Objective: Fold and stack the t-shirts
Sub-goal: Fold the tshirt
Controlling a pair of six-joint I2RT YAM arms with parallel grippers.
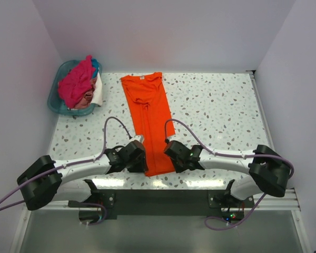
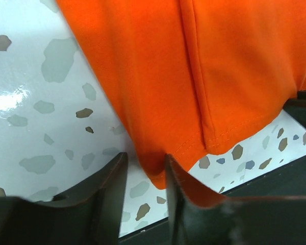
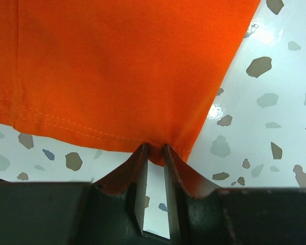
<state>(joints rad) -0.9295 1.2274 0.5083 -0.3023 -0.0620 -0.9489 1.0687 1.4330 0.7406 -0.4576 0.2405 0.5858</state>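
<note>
The orange t-shirt (image 1: 147, 116) lies flat on the table, folded lengthwise into a long narrow strip, neck at the far end. My left gripper (image 1: 142, 158) is at the near left corner of its hem. In the left wrist view the jaws (image 2: 145, 161) stand apart with the shirt's corner (image 2: 194, 66) lying between them, not pinched. My right gripper (image 1: 169, 153) is at the near right corner. In the right wrist view its fingers (image 3: 154, 150) are closed on the hem of the orange cloth (image 3: 117, 66). A magenta-pink shirt (image 1: 76, 84), a blue one (image 1: 96, 66) and a white one (image 1: 98, 92) are bunched in the basket.
The teal plastic basket (image 1: 58, 103) stands at the far left corner of the speckled table (image 1: 221, 105). White walls close in the left, back and right sides. A dark rail (image 1: 158, 200) with both arm bases runs along the near edge.
</note>
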